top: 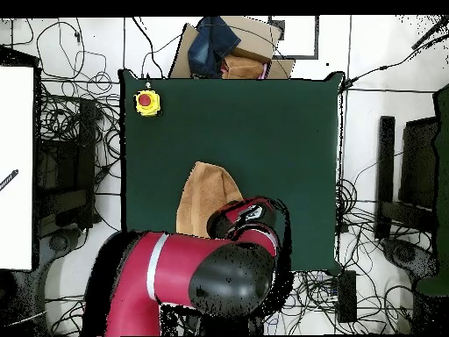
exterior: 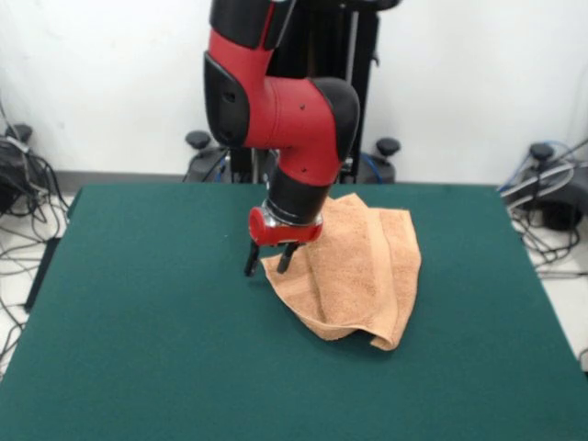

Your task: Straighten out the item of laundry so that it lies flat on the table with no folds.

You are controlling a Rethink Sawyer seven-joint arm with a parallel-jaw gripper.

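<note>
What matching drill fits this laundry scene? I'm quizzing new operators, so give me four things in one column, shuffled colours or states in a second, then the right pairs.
Things:
1. towel
2. table
3. gripper
4. button box

Descriptions:
A. dark green, matte
B. yellow with a red top, at a table corner in the overhead view
C. peach-orange, folded over itself
D. black fingers apart, tips at the towel's edge

Pairs: 1-C, 2-A, 3-D, 4-B
</note>
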